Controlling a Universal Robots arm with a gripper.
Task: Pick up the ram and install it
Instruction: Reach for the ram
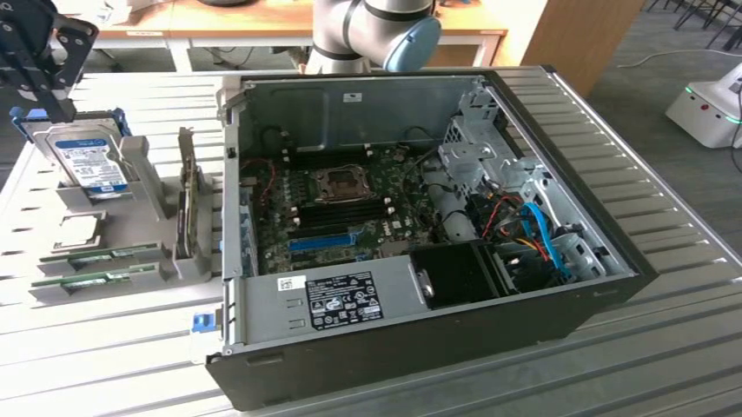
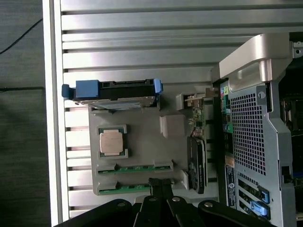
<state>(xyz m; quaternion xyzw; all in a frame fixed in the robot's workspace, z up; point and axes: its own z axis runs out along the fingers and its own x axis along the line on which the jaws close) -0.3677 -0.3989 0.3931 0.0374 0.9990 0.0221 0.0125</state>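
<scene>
Wrist view: gripper (image 2: 160, 185) pinched closed, empty, near the ram (image 2: 124, 189) and its twin (image 2: 135, 168) in the grey holder (image 2: 142, 142); exterior view: open computer case (image 1: 545, 326), motherboard (image 1: 360, 213) exposed

A ribbed metal table (image 1: 661, 347) is recorded; a wooden desk (image 1: 232, 22) at twelve o'clock, grey carpet (image 1: 649, 39) at two.

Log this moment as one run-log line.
gripper: shut, empty, over grey plastic parts holder | thin green ram stick and its twin: both in holder, untouched
</scene>
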